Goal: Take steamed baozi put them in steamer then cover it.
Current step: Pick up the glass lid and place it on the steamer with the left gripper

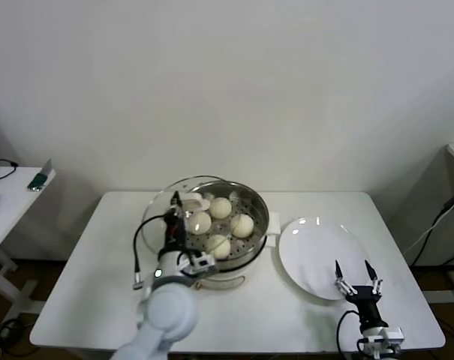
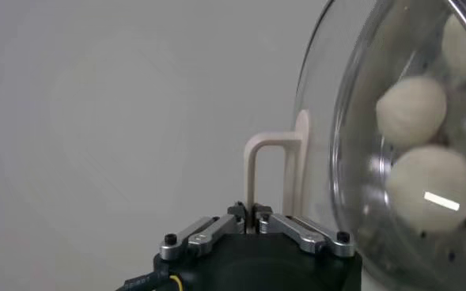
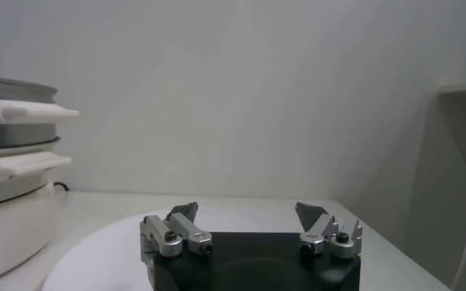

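Left of centre in the head view, the left gripper (image 1: 176,204) is clenched on the white handle of the glass cover (image 1: 183,225), which hangs tilted over the left rim of the steamer (image 1: 258,225) at frame centre. Four baozi (image 1: 242,224) sit inside on the perforated floor. The thin handle could pivot in the pinch (the wrist view shows a narrow grip), so the cover may land off-centre or clip the rim. Lower right, the right gripper (image 1: 356,274) hovers spread open over the white plate (image 1: 313,251).
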